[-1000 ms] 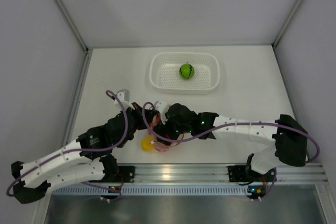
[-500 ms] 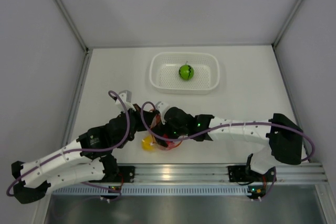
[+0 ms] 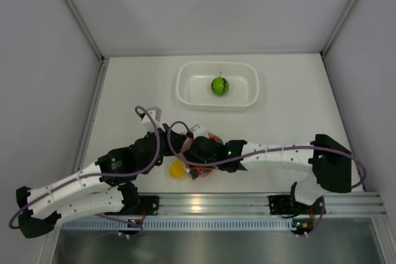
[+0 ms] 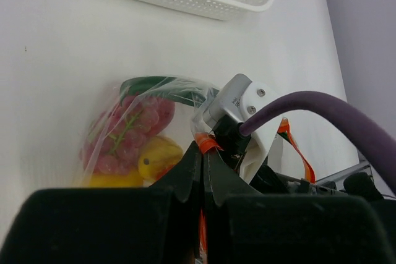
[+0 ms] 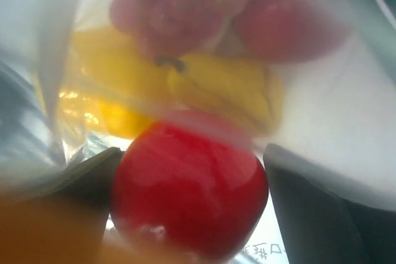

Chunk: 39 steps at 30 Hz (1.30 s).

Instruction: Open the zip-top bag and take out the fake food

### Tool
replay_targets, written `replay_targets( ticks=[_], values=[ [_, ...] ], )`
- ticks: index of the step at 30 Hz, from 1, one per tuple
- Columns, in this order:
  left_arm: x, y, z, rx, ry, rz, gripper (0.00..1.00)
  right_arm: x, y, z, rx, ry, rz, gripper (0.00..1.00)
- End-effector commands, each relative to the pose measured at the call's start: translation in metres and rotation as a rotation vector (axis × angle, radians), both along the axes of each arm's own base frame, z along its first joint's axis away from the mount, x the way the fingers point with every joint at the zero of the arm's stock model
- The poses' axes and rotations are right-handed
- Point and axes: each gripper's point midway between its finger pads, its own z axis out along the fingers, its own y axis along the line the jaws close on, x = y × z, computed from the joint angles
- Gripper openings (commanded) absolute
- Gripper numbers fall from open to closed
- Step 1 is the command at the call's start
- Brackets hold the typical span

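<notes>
The zip-top bag [image 4: 145, 100] lies near the table's front edge and also shows in the top view [image 3: 199, 173]. My left gripper [image 4: 203, 153] is shut on its orange-red zip strip [image 4: 207, 142]. Purplish grapes [image 4: 127, 137], a yellow piece [image 4: 158, 157] and a green stalk [image 4: 154, 83] lie inside it. My right gripper [image 5: 189, 180] is inside the bag mouth, its fingers [image 5: 93, 174] open on either side of a red round fruit [image 5: 189, 190]. Behind it are yellow pieces [image 5: 223, 88], grapes [image 5: 170, 13] and another red fruit [image 5: 284, 20]. A green ball [image 3: 219, 85] sits in the basket.
The white perforated basket [image 3: 185, 88] stands at the back centre, and its corner shows in the left wrist view [image 4: 247, 1]. Grey walls close the table left, right and back. An aluminium rail [image 3: 247, 202] runs along the near edge, close to the bag.
Both grippers and the bag have shifted slightly. The right gripper has reached further down into the bag. The green ball has not moved.
</notes>
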Motion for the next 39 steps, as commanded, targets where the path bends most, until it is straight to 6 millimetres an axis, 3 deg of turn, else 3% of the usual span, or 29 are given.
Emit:
replay_targets(
  ticks=[1, 5, 9, 15, 22, 29, 35, 39],
  values=[
    [0.01, -0.001, 0.024, -0.075, -0.056, 0.047, 0.0, -0.007, -0.025, -0.005, -0.134, -0.001, -0.095, 0.99],
    [0.01, -0.006, 0.018, -0.067, -0.038, 0.046, 0.0, -0.011, -0.027, -0.002, -0.119, -0.01, -0.131, 0.99],
    [0.01, -0.009, 0.013, -0.062, -0.022, 0.041, 0.0, -0.014, -0.024, 0.003, -0.057, -0.008, -0.148, 0.79],
    [0.008, -0.009, 0.012, -0.073, -0.016, 0.033, 0.0, -0.008, -0.022, 0.02, -0.013, -0.043, -0.156, 0.6],
    [0.002, -0.015, 0.014, -0.095, -0.002, -0.006, 0.0, 0.006, -0.018, 0.051, 0.006, -0.127, -0.159, 0.59],
    [-0.005, -0.021, 0.022, -0.134, -0.002, -0.058, 0.0, 0.03, -0.03, 0.078, -0.054, -0.235, -0.235, 0.57],
    [-0.004, -0.015, 0.024, -0.122, -0.025, -0.049, 0.0, 0.03, -0.029, 0.103, 0.002, -0.251, -0.215, 0.55],
    [-0.001, -0.014, 0.021, -0.095, -0.031, -0.038, 0.0, 0.022, -0.02, 0.115, 0.046, -0.244, -0.111, 0.53]
  ],
)
